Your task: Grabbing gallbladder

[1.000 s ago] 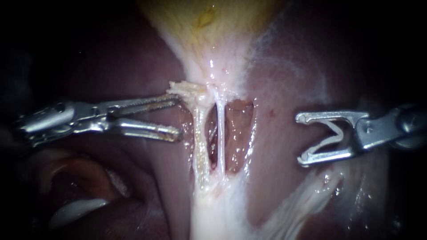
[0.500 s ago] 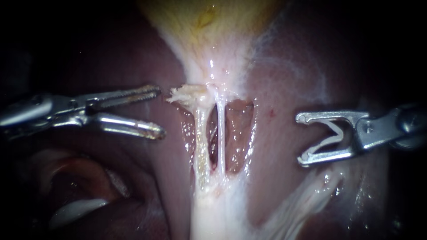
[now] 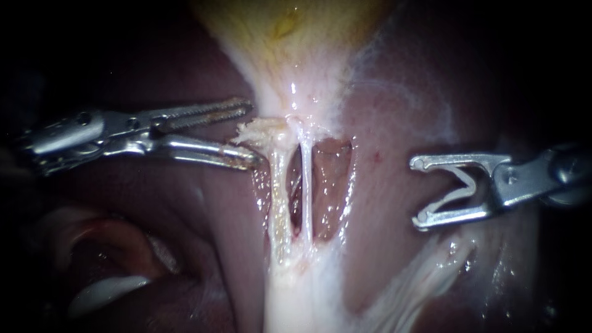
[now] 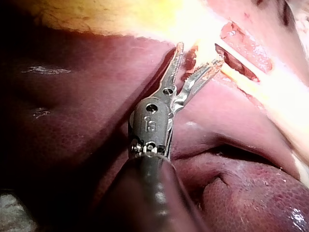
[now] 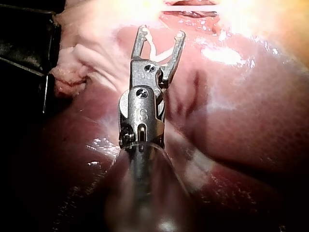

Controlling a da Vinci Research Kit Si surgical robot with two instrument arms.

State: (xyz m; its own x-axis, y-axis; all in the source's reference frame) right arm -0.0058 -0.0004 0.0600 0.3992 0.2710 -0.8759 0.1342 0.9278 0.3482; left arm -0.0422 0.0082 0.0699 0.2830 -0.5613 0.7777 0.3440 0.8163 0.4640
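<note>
Left instrument (image 3: 253, 132) reaches in level, jaws parted around the frayed neck of the pale yellow gallbladder (image 3: 296, 43). Right instrument (image 3: 420, 192) hovers over dark red liver (image 3: 394, 111), jaws cradling a white clip (image 3: 452, 197).

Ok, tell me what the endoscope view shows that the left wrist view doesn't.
Only the endoscope view: the right instrument, its jaws standing wide on a white clip, well apart from the two tubes. Only the left wrist view: the left instrument's dark shaft and a deep fold in the liver beside it. Both: the left instrument, jaws open about the frayed tissue just below the yellow gallbladder.
</note>
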